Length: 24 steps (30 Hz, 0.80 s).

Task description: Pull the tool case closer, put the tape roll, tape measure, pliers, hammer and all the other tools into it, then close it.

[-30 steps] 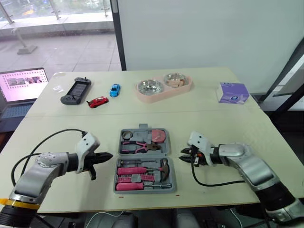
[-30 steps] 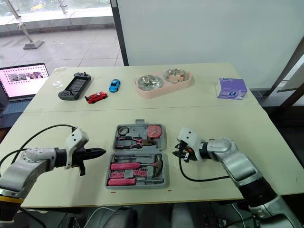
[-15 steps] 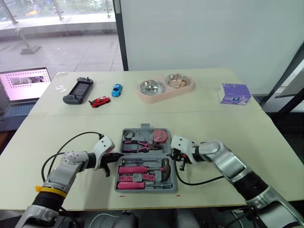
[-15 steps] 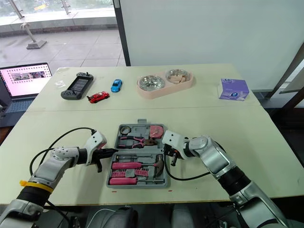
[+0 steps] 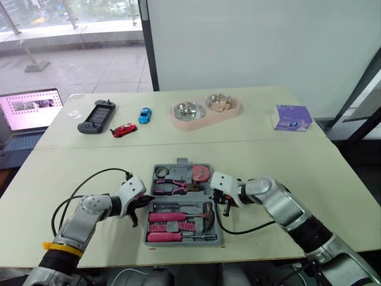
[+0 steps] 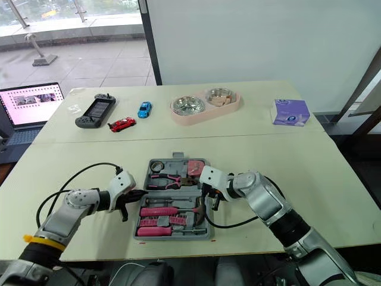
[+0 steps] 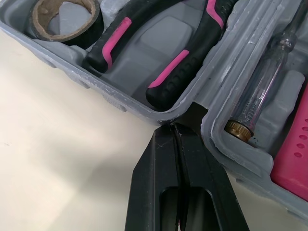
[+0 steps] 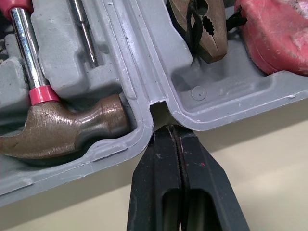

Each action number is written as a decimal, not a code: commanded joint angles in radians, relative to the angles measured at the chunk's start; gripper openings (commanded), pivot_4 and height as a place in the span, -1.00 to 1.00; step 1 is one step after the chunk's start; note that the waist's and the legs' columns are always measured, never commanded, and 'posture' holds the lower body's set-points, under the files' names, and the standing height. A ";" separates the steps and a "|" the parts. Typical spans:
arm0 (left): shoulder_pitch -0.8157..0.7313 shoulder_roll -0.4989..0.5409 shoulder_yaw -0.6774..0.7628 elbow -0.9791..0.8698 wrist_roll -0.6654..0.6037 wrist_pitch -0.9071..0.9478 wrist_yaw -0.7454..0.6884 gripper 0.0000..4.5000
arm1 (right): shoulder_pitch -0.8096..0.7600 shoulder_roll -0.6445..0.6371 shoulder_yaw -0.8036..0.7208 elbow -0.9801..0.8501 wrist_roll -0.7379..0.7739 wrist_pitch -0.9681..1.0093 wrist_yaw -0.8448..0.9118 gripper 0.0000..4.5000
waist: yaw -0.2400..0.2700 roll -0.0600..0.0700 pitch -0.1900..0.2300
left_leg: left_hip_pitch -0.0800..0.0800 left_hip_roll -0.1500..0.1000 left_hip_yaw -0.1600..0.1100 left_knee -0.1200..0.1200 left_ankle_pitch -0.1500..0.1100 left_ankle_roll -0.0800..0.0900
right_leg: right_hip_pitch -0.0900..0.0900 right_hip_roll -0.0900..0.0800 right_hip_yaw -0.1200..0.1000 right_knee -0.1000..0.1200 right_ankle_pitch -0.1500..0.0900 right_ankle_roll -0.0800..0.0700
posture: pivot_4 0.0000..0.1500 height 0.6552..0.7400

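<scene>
A laptop [image 5: 30,110] stands open off the table's [image 5: 297,173] far left corner. Along the far edge of the table, from left to right, lie a black game controller [image 5: 95,116], a red toy car [image 5: 123,129], a blue toy car [image 5: 144,114], a pink double bowl [image 5: 205,109] and a purple box [image 5: 292,117] near the far right corner.

Near the front edge, the left gripper [image 5: 146,203] lies low over the table and points at the left side of the tool case [image 5: 181,161]. Its two fingers are pressed together and hold nothing. In the left wrist view the tips [image 7: 175,126] sit in the notch where the two halves of the case meet, touching the grey rim.

The tool case lies open and flat at the middle of the front edge. Its far half holds the tape roll [image 5: 161,173] at the left, the pliers [image 5: 172,186] in the middle and the pink tape measure [image 5: 201,173] at the right. Its near half holds a pink-handled screwdriver and a pink bit set at the left and the hammer [image 5: 205,215] with its head at the right. A clear-handled screwdriver [image 7: 262,86] lies in the near half just beside the hinge line.

The right gripper [image 5: 225,207] is at the right side of the case, level with the hinge. Its fingers are also closed on each other and grip nothing. In the right wrist view the tips [image 8: 168,127] meet the notch between the two halves, with the hammer head on one side and the pliers' jaws and tape measure on the other.
</scene>
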 commanded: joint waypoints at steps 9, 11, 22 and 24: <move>0.207 0.006 -0.034 -0.145 -0.004 0.086 0.007 -1.00 | 0.064 -0.017 0.028 -0.220 0.028 0.078 0.030 -0.98 | -0.001 0.000 0.000 | 0.000 0.000 0.000 0.000 0.000 0.000 | 0.000 0.000 0.000 0.000 0.000 0.000 | 1.00 0.62; 0.210 0.003 -0.029 -0.151 -0.006 0.097 0.013 -1.00 | 0.064 -0.016 0.029 -0.219 0.026 0.078 0.030 -0.98 | -0.001 0.000 -0.001 | 0.000 0.000 0.000 0.000 0.000 0.000 | 0.000 0.000 0.000 0.000 0.000 0.000 | 1.00 0.62; 0.210 0.024 -0.003 -0.140 -0.002 0.100 0.023 -1.00 | 0.064 -0.021 0.022 -0.196 0.019 0.081 0.023 -0.98 | -0.001 0.000 -0.001 | 0.000 0.000 0.000 0.000 0.000 0.000 | 0.000 0.000 0.000 0.000 0.000 0.000 | 1.00 0.62; 0.203 0.032 0.014 -0.132 -0.007 0.100 0.024 -1.00 | 0.064 -0.032 0.012 -0.193 0.020 0.078 0.025 -0.98 | -0.001 0.000 -0.001 | 0.000 0.000 0.000 0.000 0.000 0.000 | 0.000 0.000 0.000 0.000 0.000 0.000 | 1.00 0.62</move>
